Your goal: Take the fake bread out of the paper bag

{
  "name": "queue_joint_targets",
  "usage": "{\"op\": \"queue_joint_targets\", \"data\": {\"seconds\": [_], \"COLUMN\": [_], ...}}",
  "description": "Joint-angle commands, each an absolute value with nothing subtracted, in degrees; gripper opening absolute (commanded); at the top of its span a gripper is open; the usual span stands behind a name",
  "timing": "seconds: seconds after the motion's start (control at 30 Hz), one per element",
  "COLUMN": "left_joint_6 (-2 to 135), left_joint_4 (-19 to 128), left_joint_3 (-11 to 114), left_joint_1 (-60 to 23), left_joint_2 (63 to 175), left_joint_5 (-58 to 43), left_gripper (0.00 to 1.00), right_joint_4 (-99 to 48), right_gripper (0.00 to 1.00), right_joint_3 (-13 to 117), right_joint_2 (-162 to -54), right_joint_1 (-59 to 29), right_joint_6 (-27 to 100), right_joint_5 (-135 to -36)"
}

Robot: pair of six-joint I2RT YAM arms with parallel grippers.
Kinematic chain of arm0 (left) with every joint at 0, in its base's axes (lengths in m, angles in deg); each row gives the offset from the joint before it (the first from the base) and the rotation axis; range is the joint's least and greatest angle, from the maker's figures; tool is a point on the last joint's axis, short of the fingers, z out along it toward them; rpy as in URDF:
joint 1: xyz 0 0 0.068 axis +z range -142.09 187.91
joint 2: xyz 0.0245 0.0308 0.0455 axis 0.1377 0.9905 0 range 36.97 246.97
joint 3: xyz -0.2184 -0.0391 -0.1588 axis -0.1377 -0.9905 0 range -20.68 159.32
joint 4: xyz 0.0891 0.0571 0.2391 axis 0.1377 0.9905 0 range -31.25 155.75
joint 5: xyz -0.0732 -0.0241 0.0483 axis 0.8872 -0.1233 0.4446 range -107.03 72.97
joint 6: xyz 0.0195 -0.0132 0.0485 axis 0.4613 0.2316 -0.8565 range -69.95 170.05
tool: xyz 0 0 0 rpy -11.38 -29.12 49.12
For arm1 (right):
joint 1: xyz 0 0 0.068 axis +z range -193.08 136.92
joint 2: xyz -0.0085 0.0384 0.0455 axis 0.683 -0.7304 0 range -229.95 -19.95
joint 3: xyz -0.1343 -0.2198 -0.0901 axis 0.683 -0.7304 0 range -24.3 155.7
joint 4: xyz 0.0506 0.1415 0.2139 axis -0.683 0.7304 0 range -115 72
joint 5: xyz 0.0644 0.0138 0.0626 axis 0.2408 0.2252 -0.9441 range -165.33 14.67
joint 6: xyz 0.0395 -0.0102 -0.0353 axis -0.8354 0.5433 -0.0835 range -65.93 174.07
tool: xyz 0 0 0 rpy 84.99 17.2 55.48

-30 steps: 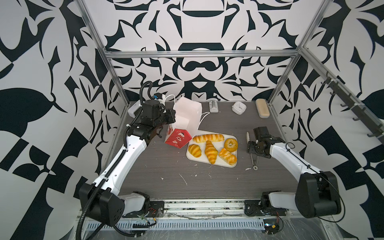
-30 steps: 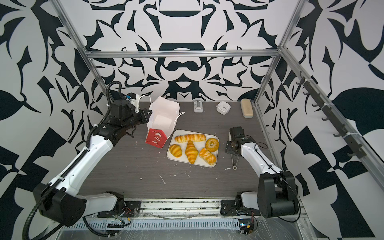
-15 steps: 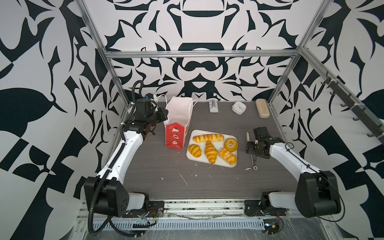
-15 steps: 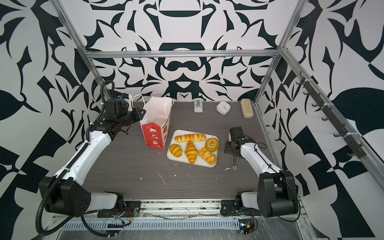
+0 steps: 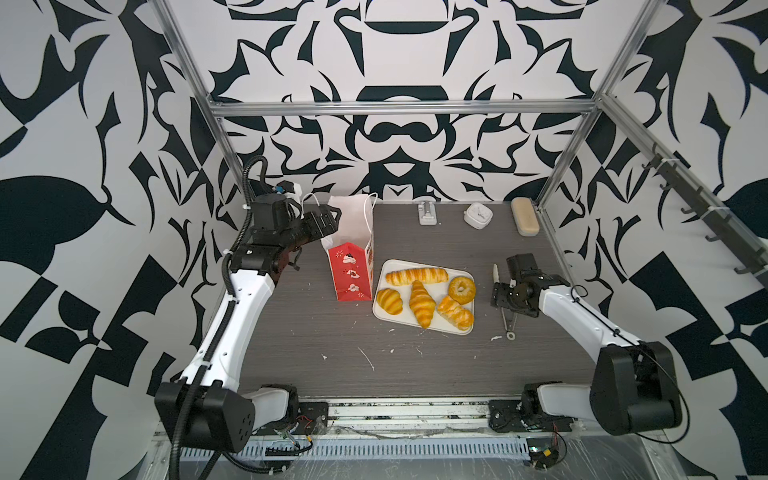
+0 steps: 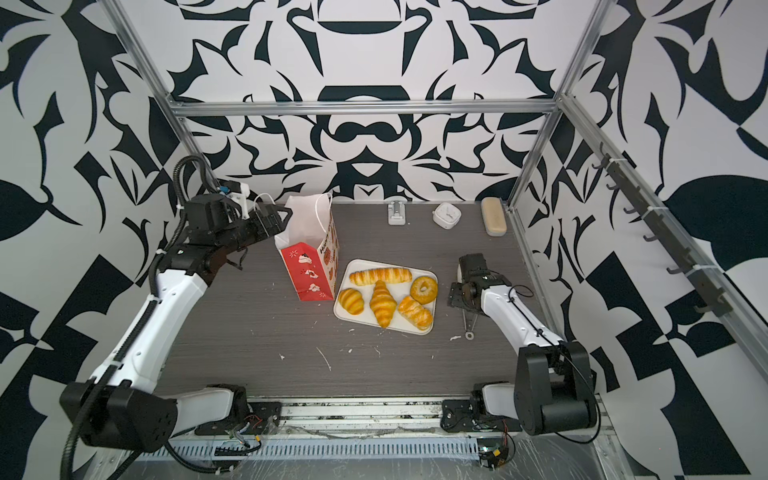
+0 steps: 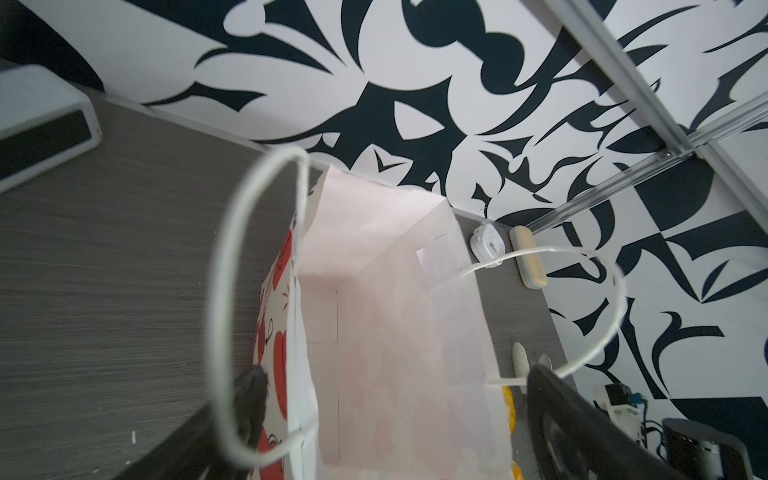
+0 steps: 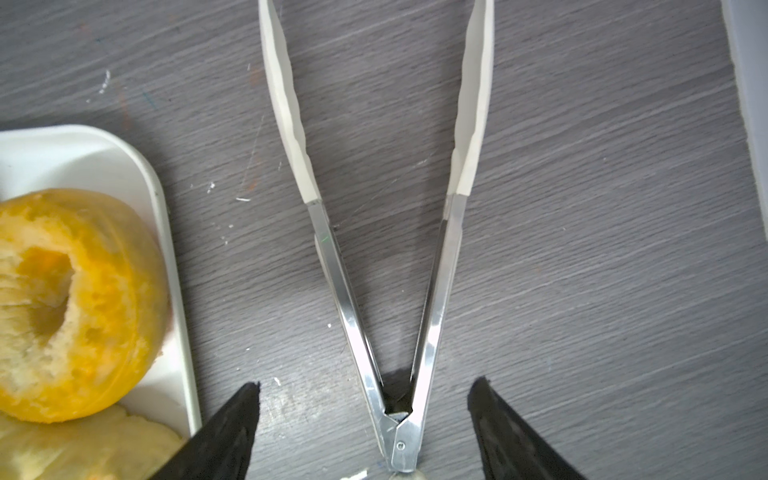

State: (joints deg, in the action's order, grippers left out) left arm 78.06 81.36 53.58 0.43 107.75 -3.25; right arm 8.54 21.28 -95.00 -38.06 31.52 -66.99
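Jaws of the left gripper stand wide apart, one finger outside each side wall of the paper bag, clamping nothing. A white cord handle loops across one finger. The bag stands upright on the table, with this gripper at its open mouth in both top views. Just beyond the bag, on the side away from the left gripper, lies a white tray bearing the fake bread: long loaf, ring bagel, two croissants and twisted pastry, all outside the bag. Past the tray, the right gripper is parted and empty. Its fingertips flank, without contact, the hinge of metal tongs lying flat on the table, arms extending forward. The bagel sits just beside it. Farthest, along the back wall: small white box and beige case.
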Motion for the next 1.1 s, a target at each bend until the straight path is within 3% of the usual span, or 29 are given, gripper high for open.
{"op": "queue_joint_targets", "data": {"seconds": [0.0,0.33,0.43,0.53,0.6,0.83,1.07], "left_joint_6": [76.5,68.9,62.5,55.1,51.6,61.6,57.3], "left_joint_4": [87.5,101.7,95.7,81.4,74.0,66.3,31.8], "left_joint_3": [57.7,60.5,49.0,29.9,20.2,9.6,-4.4], "left_joint_1": [1.1,1.2,1.2,1.2,1.2,1.2,1.4], "left_joint_2": [103.5,85.3,77.3,70.1,67.9,69.2,88.3], "left_joint_5": [-5.7,-25.1,-35.2,-47.5,-50.6,-50.5,-48.8], "left_gripper": [0.99,0.99,0.99,0.99,0.99,0.99,0.99], "right_joint_4": [8.1,6.6,3.0,-4.6,-8.5,-14.0,-18.6], "right_gripper": [0.82,0.82,0.83,0.92,0.98,0.97,0.96], "right_joint_3": [22.3,22.8,21.7,18.0,16.2,13.2,10.4], "right_joint_2": [-93.7,-84.8,-81.6,-76.9,-74.6,-71.8,-72.9], "right_joint_1": [-38.0,-37.9,-38.0,-37.8,-37.8,-37.5,-36.4], "right_joint_6": [31.5,33.9,35.5,36.3,36.8,37.5,38.5], "right_joint_5": [-66.0,-62.5,-63.6,-68.8,-70.8,-72.9,-73.2]}}
